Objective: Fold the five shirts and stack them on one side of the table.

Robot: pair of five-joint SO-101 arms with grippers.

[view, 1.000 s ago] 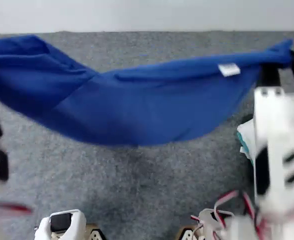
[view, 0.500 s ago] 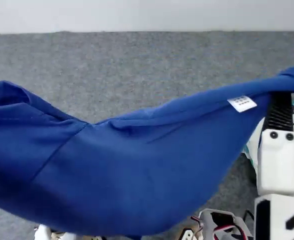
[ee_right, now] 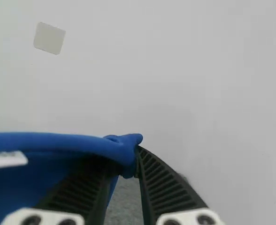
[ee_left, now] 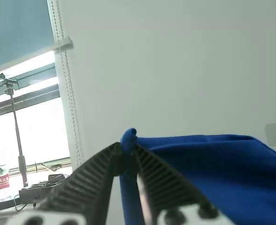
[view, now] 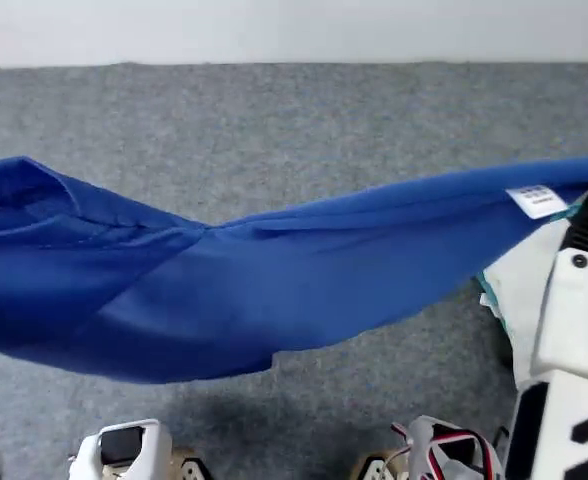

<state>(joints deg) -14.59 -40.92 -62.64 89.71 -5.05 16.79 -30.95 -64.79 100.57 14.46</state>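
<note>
One blue shirt [view: 274,290] is hanging in the air above the grey table [view: 324,120], stretched between two grippers and sagging in the middle. The left gripper [ee_left: 127,153] is clamping one bunched corner, and the right gripper [ee_right: 127,163] is pinching the opposite end, near the single white label [view: 536,200]. The cloth is looking light, soft and limp, so it is likely going to droop and slip unless taken by corners or hems. Beside the right arm, white and teal cloth [view: 504,295] is lying on the table; its pieces cannot be counted.
</note>
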